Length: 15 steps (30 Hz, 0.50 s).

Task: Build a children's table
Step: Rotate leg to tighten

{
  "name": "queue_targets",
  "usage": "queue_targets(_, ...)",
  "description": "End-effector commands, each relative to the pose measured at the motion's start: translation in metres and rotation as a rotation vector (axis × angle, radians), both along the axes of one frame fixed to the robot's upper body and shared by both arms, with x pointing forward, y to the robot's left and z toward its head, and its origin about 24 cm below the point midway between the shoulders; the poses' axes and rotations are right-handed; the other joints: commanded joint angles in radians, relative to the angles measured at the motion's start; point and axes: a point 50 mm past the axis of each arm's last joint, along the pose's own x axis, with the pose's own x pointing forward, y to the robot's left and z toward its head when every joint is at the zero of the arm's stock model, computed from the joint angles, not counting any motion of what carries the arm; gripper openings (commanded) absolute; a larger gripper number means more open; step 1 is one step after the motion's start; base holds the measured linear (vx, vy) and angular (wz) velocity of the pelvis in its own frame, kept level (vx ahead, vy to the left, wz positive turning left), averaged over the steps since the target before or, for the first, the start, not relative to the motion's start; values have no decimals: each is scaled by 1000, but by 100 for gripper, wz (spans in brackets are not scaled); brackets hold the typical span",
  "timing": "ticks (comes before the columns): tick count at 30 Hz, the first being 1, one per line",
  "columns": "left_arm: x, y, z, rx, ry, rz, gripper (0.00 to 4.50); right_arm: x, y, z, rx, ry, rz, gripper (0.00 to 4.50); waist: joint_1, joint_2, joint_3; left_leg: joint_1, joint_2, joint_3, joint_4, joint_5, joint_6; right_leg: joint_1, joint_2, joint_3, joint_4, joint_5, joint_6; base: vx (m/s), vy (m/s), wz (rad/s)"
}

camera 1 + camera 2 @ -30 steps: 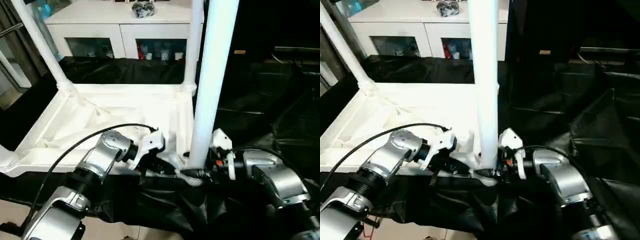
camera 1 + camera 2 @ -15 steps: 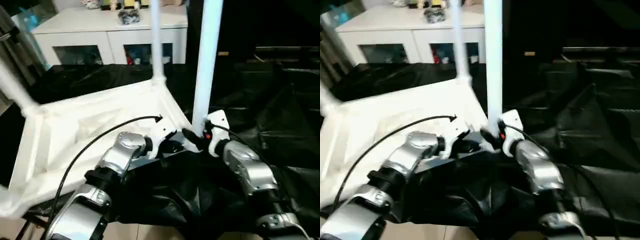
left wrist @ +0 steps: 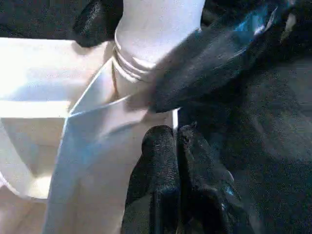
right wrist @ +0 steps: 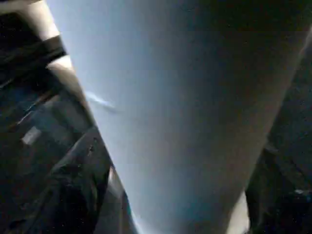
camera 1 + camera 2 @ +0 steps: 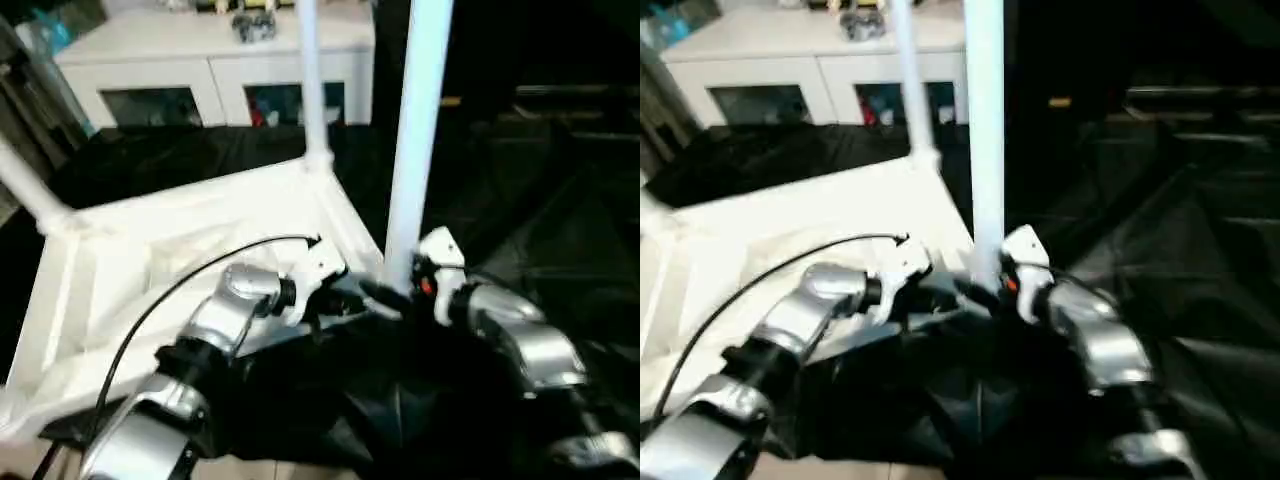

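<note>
The upturned tabletop (image 5: 190,250) fills the left half of the head view, the near leg (image 5: 415,150) standing upright in its corner socket at centre. It looks light, stiff, smooth plastic, best gripped low by the socket. The left gripper (image 3: 178,161), fingers pressed together, grips the tabletop's thin rim beside that corner; the right gripper (image 5: 385,297) straddles the leg's base, jaws spread wide

surface: black sheeting (image 5: 560,250) (creased) | on it: upturned white tabletop (image 5: 180,250), legs up
</note>
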Motion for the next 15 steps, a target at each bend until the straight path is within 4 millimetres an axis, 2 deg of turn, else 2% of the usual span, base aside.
queue_targets(1,-9,-8,3,-4,5,-146,0,-17,20,-4,41,67,210,364,4,-14,-64,4,-4,14,-41,-151,119,60,-9,-3,-44,56,-291,0,0,0)
queue_targets(2,-11,-4,3,14,21,-181,0,-22,16,-2,31,80,265,364,17,-11,-62,5,-2,16,-41,-149,130,59,-11,-4,-43,60,-301,0,0,0)
queue_targets(5,-11,-1,3,31,30,-203,0,-25,13,-1,20,90,301,364,28,-11,-56,9,1,18,-46,-188,118,55,-13,-2,-46,-6,-298,0,0,0)
queue_targets(6,-13,4,3,53,50,-247,0,-28,10,0,-4,96,342,364,30,-10,-52,11,3,17,-52,-233,90,53,-14,-1,-53,-91,-284,0,0,0)
queue_targets(9,-14,8,4,64,68,-277,0,-29,10,0,-16,96,364,364,29,-11,-48,13,4,15,-60,-283,58,51,-15,2,-59,-188,-260,0,0,0)
queue_targets(11,-14,9,4,64,72,-281,0,-30,10,1,-13,98,370,331,27,-11,-47,14,3,15,-62,-295,50,50,-15,3,-61,-207,-254,0,0,0)
queue_targets(12,-14,10,5,65,78,-285,0,-30,11,1,-11,102,378,331,26,-14,-48,14,3,15,-61,-296,46,50,-15,4,-62,-211,-251,0,0,0)
queue_targets(14,-14,13,6,65,92,-298,0,-33,11,2,-8,116,398,327,26,-12,-49,14,3,14,-61,-283,48,50,-15,5,-61,-198,-252,0,0,0)
queue_targets(15,-14,14,6,64,95,-302,0,-34,12,2,-5,121,408,318,26,-16,-51,11,2,15,-58,-264,55,51,-15,4,-58,-170,-258,0,0,0)
